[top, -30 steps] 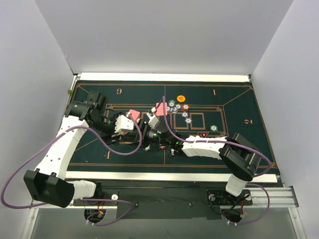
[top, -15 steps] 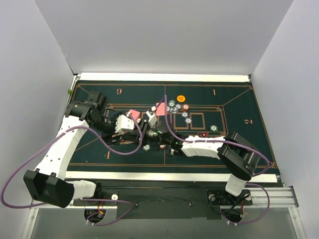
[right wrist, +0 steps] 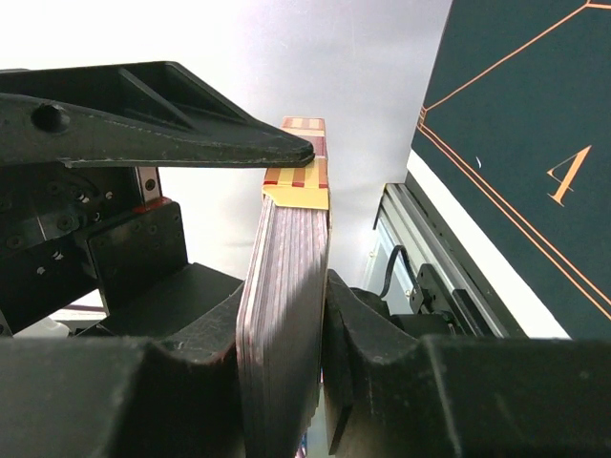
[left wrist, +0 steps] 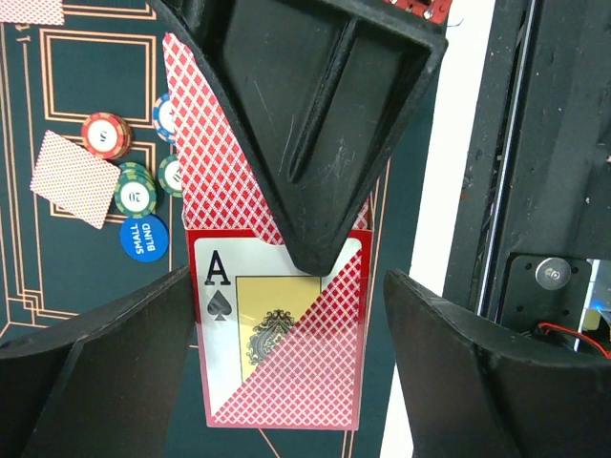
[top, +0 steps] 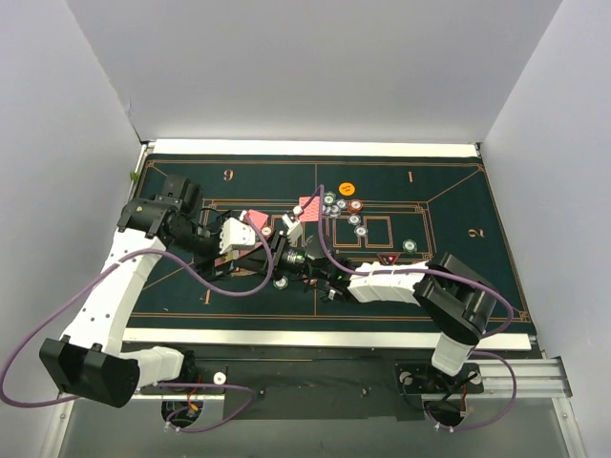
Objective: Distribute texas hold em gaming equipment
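right pincer (right wrist: 286, 315): clamped on the deck of cards (right wrist: 284, 277), one finger on each face; the deck stands on edge in it.
left pincer (left wrist: 286, 281): jaws spread, straddling the deck across its width. One tip touches the deck's top corner and a sliver of gap shows on the other side, so it is not clamped.
deck face: ace of spades toward the left wrist camera, with a red-diamond back raised behind it.
near edge: white strip (left wrist: 458, 191), then black rail (left wrist: 544, 191), just past the left pincer's right-hand finger.
walls: white walls (top: 57, 191) on the left, far and right sides, well apart from both pincers.
felt mat (top: 458, 296): both pincers meet over its left-centre.
chip cluster (top: 336, 204): far-right of the pincers, near them.
loose card (top: 310, 207): flat on the mat, touching that cluster's left side.
SMALL BLIND disc (left wrist: 145, 237): blue, just beside the loose card.
orange disc (top: 347, 189): just beyond the cluster.
lone chip (top: 281, 282): just on the near side of the right pincer.
green chip (top: 410, 246): beside the right forearm, well apart from the pincers.
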Tool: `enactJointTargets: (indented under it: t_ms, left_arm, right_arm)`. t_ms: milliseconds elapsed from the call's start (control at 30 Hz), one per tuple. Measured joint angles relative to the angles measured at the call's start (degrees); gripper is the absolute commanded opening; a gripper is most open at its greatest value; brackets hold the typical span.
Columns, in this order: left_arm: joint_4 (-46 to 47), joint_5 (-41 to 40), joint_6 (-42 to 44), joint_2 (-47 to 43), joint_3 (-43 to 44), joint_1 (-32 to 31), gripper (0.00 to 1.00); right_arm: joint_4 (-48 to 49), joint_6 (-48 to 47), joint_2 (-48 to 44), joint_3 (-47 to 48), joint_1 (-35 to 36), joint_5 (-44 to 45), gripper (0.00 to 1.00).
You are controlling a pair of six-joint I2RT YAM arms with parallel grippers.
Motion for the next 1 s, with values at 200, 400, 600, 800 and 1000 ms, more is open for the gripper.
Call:
enactJointTargets:
  t_ms: [200, 400, 600, 800, 1000]
  left_arm:
    - [1.44, 0.46, -0.42, -2.58, -1.77, 0.00, 0.90]
    - [2.60, 0.59, -0.31, -2.47, -3.19, 0.35, 0.91]
    - [3.85, 0.90, -0.24, -1.97, -3.37, 3.08, 0.92]
    - [3.74, 3.08, 1.11, 0.11, -3.37, 4.15, 0.93]
    - [2.49, 5.73, 3.69, 0.85, -3.23, 4.17, 0.81]
  right_arm:
    - [1.25, 0.59, 0.00, -0.02, 0.00, -0.72, 0.08]
    - [2.05, 1.33, 0.04, -0.39, -0.39, -1.29, 0.08]
    - [4.35, 2.78, 0.04, -1.05, -1.25, -1.42, 0.08]
    - [5.29, 3.34, 0.04, -1.05, -1.75, -1.95, 0.08]
    - [5.46, 3.89, 0.04, -1.05, -1.77, -2.38, 0.08]
